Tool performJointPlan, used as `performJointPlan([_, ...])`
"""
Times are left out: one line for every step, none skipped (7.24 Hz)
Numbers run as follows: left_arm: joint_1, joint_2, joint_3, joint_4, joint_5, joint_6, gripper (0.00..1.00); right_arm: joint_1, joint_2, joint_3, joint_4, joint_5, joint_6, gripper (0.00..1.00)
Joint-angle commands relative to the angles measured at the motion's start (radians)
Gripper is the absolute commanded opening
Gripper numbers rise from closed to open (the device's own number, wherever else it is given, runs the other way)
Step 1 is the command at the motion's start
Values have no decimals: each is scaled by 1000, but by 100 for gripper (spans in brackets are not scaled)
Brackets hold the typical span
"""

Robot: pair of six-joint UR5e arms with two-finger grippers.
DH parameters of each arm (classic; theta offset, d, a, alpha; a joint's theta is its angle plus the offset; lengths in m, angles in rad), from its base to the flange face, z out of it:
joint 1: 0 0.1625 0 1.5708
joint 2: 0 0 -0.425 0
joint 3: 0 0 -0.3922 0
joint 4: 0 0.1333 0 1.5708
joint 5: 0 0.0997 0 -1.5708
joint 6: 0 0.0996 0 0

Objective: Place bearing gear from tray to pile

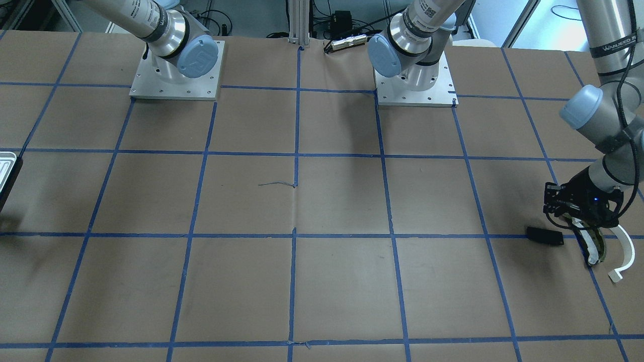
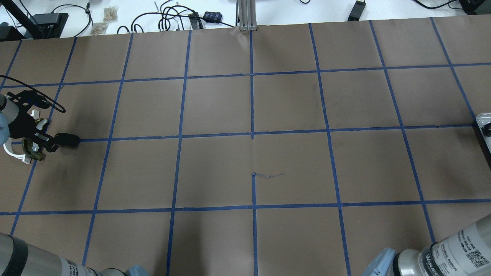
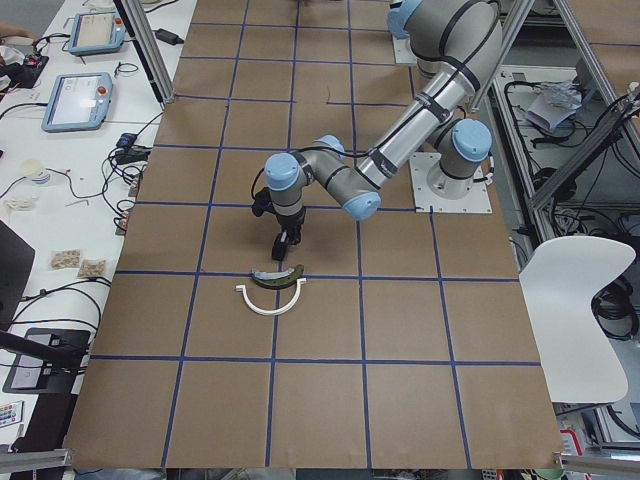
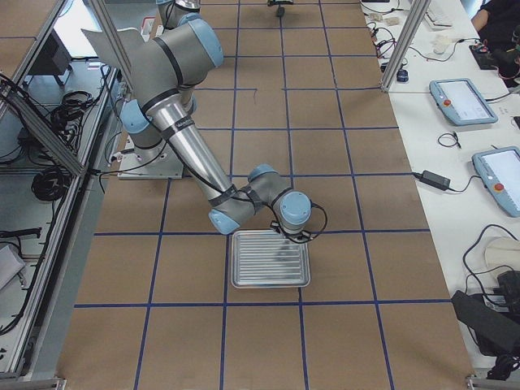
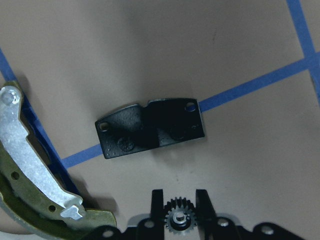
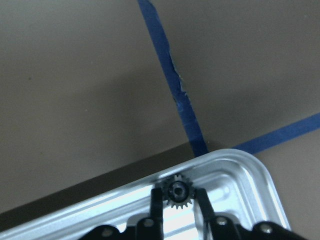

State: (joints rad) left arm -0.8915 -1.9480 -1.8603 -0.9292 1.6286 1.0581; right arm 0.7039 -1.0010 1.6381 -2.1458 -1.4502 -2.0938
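My left gripper [image 5: 179, 202] is shut on a small dark bearing gear [image 5: 179, 218] and hangs low over the pile. The pile holds a flat black plate with holes [image 5: 150, 127], an olive-green and white curved piece [image 5: 30, 170] and a white arc [image 1: 626, 251]. My right gripper [image 6: 178, 197] is shut on a second small gear [image 6: 176, 190] over one corner of the pale ribbed tray [image 6: 240, 175]. The tray [image 4: 270, 260] lies at the far end of the table from the pile.
The table is brown paper with a grid of blue tape lines [image 2: 252, 134]. Both arm bases [image 1: 176, 75] stand at the robot's side. Tablets and cables [image 3: 75, 100] lie on a side bench beyond the table edge.
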Motion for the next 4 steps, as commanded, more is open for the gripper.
performJointPlan([11, -15, -23, 29, 4, -6, 61, 8, -65, 2, 27, -1, 26, 15])
performJointPlan([16, -11, -28, 29, 2, -6, 99, 12, -132, 0, 90, 2, 113, 15])
performJointPlan([10, 9, -20, 24, 5, -12, 100, 50, -187, 0, 171, -2, 179, 15])
performJointPlan([-7, 27, -13, 23, 5, -36, 100, 101, -250, 0, 219, -28, 264, 15])
